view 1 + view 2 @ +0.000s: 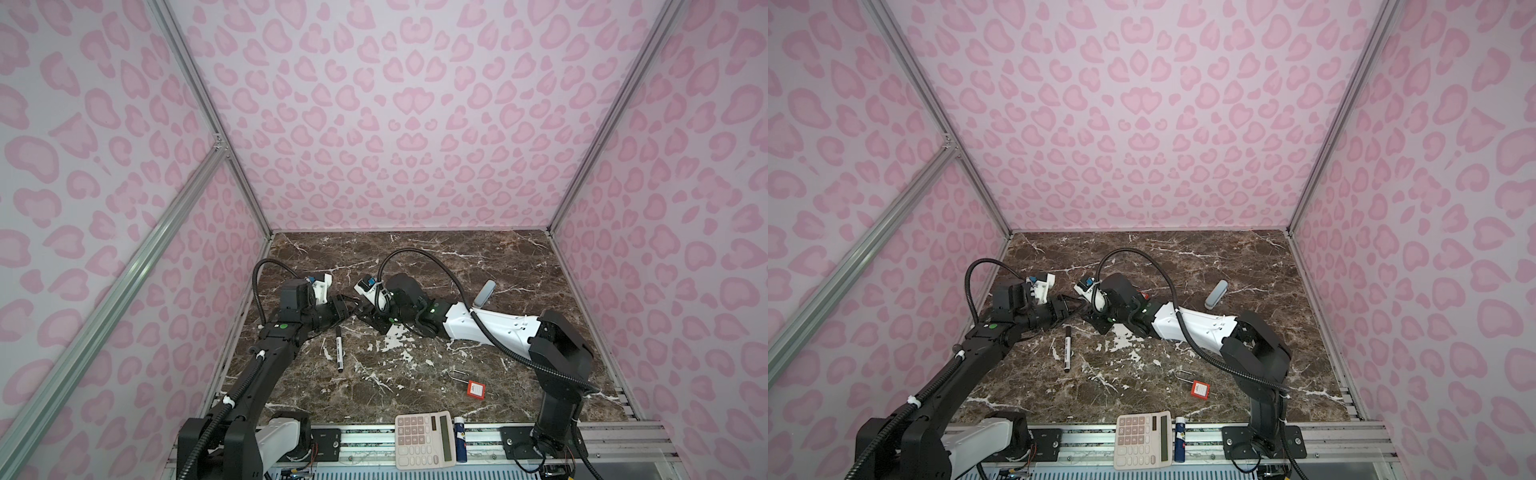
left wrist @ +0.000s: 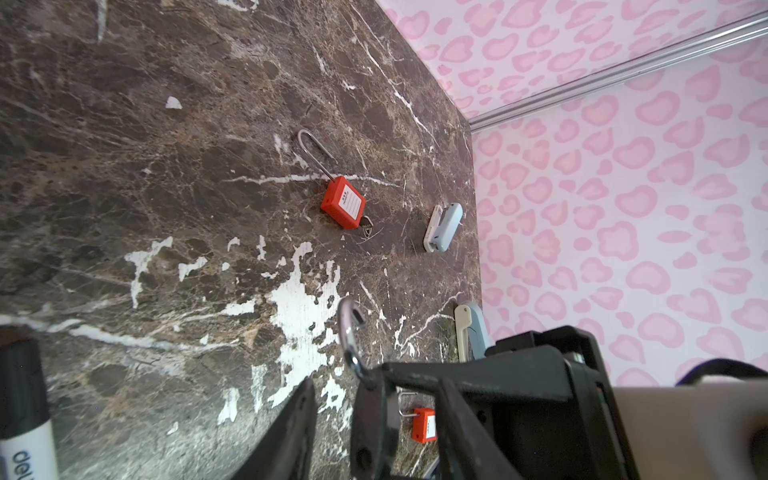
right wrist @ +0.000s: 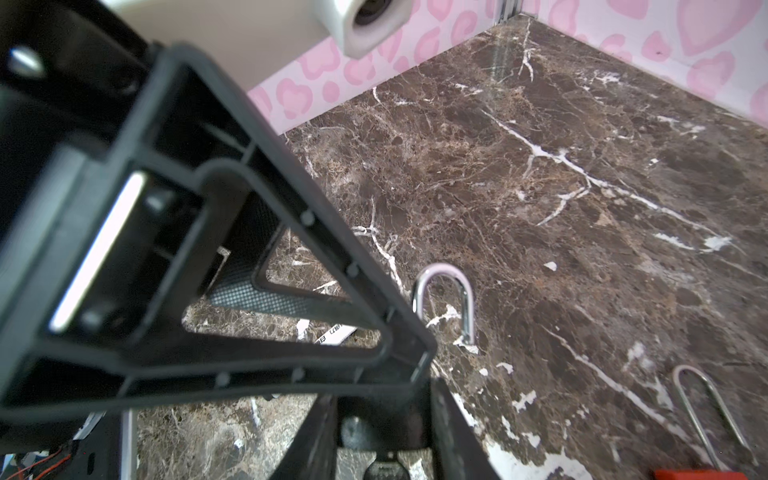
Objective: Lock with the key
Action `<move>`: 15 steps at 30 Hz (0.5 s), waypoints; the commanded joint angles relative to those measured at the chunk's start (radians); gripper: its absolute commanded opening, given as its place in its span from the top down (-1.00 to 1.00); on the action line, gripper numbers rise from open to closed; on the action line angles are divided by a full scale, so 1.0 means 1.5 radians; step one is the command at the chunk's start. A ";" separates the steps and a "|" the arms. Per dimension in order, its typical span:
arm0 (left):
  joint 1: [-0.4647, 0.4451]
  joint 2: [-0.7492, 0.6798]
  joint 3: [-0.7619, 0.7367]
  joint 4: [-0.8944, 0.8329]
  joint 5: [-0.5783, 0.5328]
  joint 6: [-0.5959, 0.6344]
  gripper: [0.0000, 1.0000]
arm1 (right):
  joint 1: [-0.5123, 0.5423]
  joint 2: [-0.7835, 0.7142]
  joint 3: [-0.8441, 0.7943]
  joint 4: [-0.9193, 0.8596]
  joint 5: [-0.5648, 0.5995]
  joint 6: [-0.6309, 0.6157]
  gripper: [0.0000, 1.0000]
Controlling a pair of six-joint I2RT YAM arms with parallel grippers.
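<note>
marker (image 2: pixel 23 415): partial brand lettering "del" on white barrel | red padlock (image 2: pixel 343 202), well apart from marker: white label, print too small to read | calculator (image 1: pixel 424 440): key legends illegible

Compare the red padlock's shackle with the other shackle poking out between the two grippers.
The red padlock's shackle is long and thin; the other shackle is short and thick. The red padlock's shackle lies flat on the table; the other shackle is lifted off it, its lock body hidden. Both are silver U-bends, apparently open.
</note>
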State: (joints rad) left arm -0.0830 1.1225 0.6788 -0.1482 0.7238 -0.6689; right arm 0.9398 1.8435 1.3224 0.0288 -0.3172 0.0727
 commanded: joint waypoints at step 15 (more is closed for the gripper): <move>-0.009 0.004 0.013 0.025 0.028 -0.003 0.57 | -0.008 -0.003 0.016 0.030 -0.042 0.005 0.32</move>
State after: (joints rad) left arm -0.0952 1.1282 0.6880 -0.1375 0.7403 -0.6765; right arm 0.9276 1.8431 1.3392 0.0383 -0.3630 0.0868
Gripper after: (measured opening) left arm 0.223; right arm 0.340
